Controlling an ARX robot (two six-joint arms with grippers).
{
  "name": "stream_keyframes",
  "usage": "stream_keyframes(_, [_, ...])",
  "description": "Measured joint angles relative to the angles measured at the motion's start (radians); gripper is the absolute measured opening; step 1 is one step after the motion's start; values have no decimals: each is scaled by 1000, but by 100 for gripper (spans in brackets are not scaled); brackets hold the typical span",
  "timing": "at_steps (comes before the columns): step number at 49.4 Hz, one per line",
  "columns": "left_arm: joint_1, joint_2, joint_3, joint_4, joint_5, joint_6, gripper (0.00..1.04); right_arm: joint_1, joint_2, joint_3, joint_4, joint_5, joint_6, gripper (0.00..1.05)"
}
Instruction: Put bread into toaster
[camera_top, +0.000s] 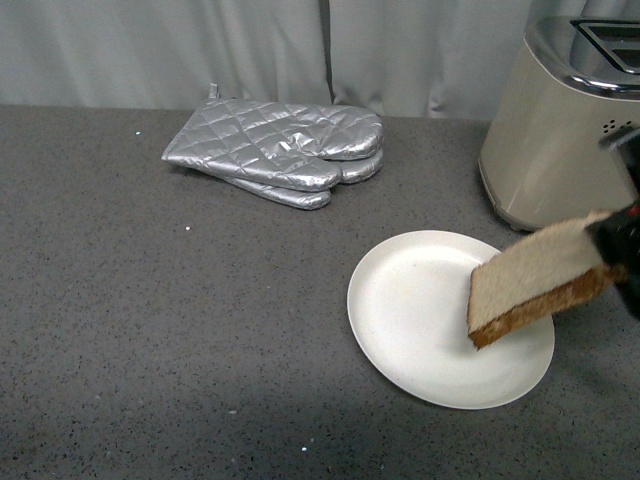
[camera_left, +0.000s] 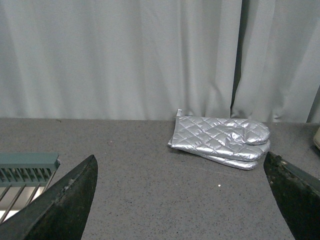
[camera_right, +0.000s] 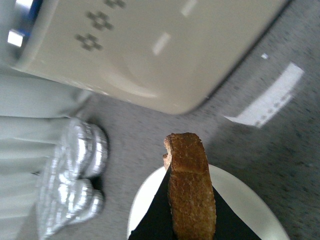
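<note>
My right gripper (camera_top: 612, 252) is shut on the bread (camera_top: 535, 280), a tan slice with a dark brown crust, held tilted in the air above the right side of the white plate (camera_top: 410, 310). In the right wrist view the bread (camera_right: 191, 192) shows crust-on between my dark fingers (camera_right: 155, 217), pointing at the toaster (camera_right: 150, 45). The beige toaster (camera_top: 555, 140) with its chrome slotted top stands at the back right, just beyond the bread. My left gripper (camera_left: 182, 210) is open and empty over bare countertop; it does not show in the front view.
Silver quilted oven mitts (camera_top: 280, 152) lie at the back centre, also in the left wrist view (camera_left: 222, 140). A grey curtain (camera_top: 250, 50) closes the back. A green rack (camera_left: 25, 170) sits at the left wrist view's edge. The counter (camera_top: 150, 330) is dark speckled grey.
</note>
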Motion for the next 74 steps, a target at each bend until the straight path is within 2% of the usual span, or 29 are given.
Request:
stream_keyframes(8, [0,0,0,0,0,0,98,-26,-237,122,-183,28,-12,2])
stream_keyframes(11, [0,0,0,0,0,0,98,-53,-304,196,-244,84,-42,2])
stream_keyframes(14, [0,0,0,0,0,0,98,-90,-339,290,-286,179,-106,2])
stream_keyframes(18, [0,0,0,0,0,0,98,-140,-325,402,-341,275,-144,2])
stream_keyframes(25, [0,0,0,0,0,0,98,-207,-188,517,-424,358,-138,2])
stream_keyframes(36, [0,0,0,0,0,0,98,-221,-51,563,-529,485,-68,2])
stream_keyframes(43, [0,0,0,0,0,0,98,-219,-38,597,-589,516,-16,2])
stream_keyframes(61, [0,0,0,0,0,0,98,-213,-96,662,-697,571,-1,2])
stream_keyframes(74, [0,0,0,0,0,0,98,-214,-65,692,-833,566,85,2])
